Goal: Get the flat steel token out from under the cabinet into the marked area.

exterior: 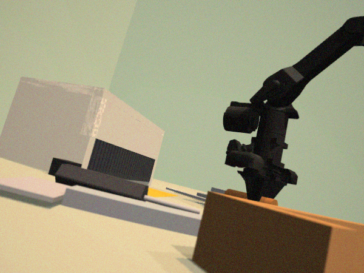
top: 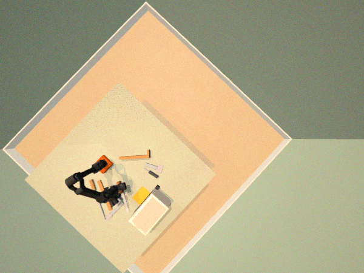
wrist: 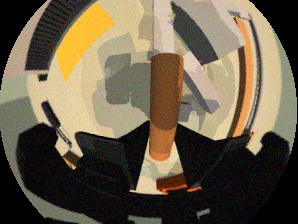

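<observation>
My gripper [top: 121, 187] [exterior: 258, 194] [wrist: 161, 124] points down and is shut on an orange-brown stick [top: 120, 183] [exterior: 235, 193] [wrist: 164, 96], low over the table. The stick juts forward from between the fingers. The white cabinet [top: 148, 213] [exterior: 45, 121] stands to the right of the gripper, with dark vent slots [exterior: 121, 161] [wrist: 73, 3] along its bottom. The yellow marked area [top: 141, 195] [exterior: 159, 192] [wrist: 83, 36] lies in front of the cabinet, between it and my gripper. The steel token is not in sight in any view.
An orange L-shaped tool [top: 134, 157] lies further back. Two orange bars [top: 91, 184] lie under the arm, and the L-shaped tool looms large in the exterior view [exterior: 261, 230]. White bars [top: 125, 202] [wrist: 161, 19], a pale grey piece [top: 155, 167] and a dark bar [top: 153, 173] [exterior: 100, 180] lie around.
</observation>
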### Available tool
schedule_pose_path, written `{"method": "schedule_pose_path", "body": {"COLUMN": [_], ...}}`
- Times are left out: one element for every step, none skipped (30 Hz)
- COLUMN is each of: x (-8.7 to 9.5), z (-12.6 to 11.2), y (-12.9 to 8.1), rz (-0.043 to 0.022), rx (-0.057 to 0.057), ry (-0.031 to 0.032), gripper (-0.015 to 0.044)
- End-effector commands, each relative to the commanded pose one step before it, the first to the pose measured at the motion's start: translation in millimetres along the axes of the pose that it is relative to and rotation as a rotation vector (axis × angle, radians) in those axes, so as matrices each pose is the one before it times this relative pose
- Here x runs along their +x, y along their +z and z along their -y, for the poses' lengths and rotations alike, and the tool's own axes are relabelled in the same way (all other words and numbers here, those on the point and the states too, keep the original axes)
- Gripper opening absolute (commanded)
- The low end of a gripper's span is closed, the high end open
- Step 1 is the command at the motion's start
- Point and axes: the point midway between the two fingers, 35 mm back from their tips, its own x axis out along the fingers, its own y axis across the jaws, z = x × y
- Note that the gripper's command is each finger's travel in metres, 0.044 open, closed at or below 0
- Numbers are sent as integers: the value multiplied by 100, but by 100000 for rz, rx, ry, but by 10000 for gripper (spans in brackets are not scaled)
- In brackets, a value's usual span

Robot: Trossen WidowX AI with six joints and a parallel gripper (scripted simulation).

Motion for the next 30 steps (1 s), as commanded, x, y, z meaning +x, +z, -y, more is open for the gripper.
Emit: {"method": "schedule_pose_path", "body": {"x": [-17,0,0,0,0,0,0,0,0,0,0,0,0,0,0,0,0,0,2,5,2,1,0,0,0,0,0,-8,0,1], "z": [460,9,6,9,6,9,6,9,6,9,6,9,6,9,6,9,6,-19,-95,-208,-91,-33,0,0,0,0,0,-2,0,1], "y": [132,3,2,3,2,3,2,3,2,3,2,3,2,3,2,3,2,-6,-28,-62,-27,-10,0,0,0,0,0,14,0,-1], "rz": [393,0,0,0,0,0,0,0,0,0,0,0,0,0,0,0,0,-1,-83,-182,-80,-29,0,0,0,0,0,36,0,71], "rx": [1668,0,0,0,0,0,0,0,0,0,0,0,0,0,0,0,0,-69,-356,-782,-341,-124,0,0,0,0,0,29,0,3], "ry": [-1048,-1,-1,-1,-1,-1,-1,-1,-1,-1,-1,-1,-1,-1,-1,-1,-1,2,234,514,224,82,0,0,0,0,0,57,0,-237], "gripper": [0,0,0,0,0,0,0,0,0,0,0,0,0,0,0,0,0,0,26,53,79,105,131,157,184,200,200,200,200,226]}}
